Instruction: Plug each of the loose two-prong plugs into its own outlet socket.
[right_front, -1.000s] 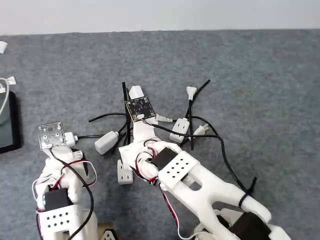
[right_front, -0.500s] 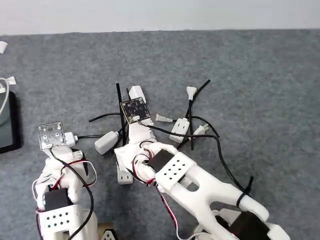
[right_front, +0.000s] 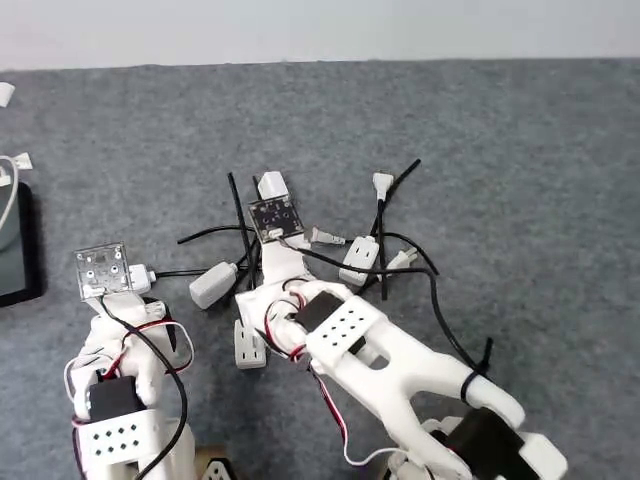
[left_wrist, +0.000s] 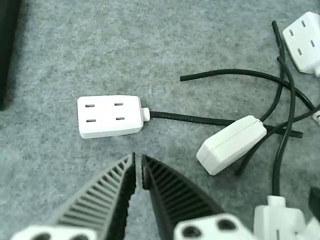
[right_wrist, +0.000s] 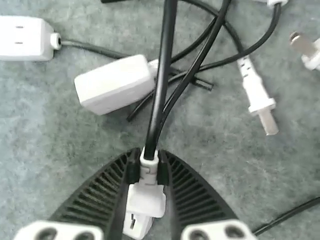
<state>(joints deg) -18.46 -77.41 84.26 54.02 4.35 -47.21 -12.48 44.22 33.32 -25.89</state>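
Meanwhile, over the last second the right arm has swung slightly leftward in the high view, and the black cord (right_front: 238, 215) rising beside its wrist has leaned the same way. The right end effector (right_wrist: 147, 156) is clamped on a white two-prong plug (right_wrist: 145, 200), its cord trailing away over the grey desk (right_wrist: 50, 150). The left arm has not moved. The left end effector (left_wrist: 138, 158) hovers nearly closed and empty, just short of a white outlet socket (left_wrist: 109, 116) lying face up with bare slots. A second white block (left_wrist: 231, 145) lies face down nearby, and a loose plug (right_wrist: 257, 95) lies on the desk. The held plug seems to be on its way to a socket, with nothing yet plugged in.
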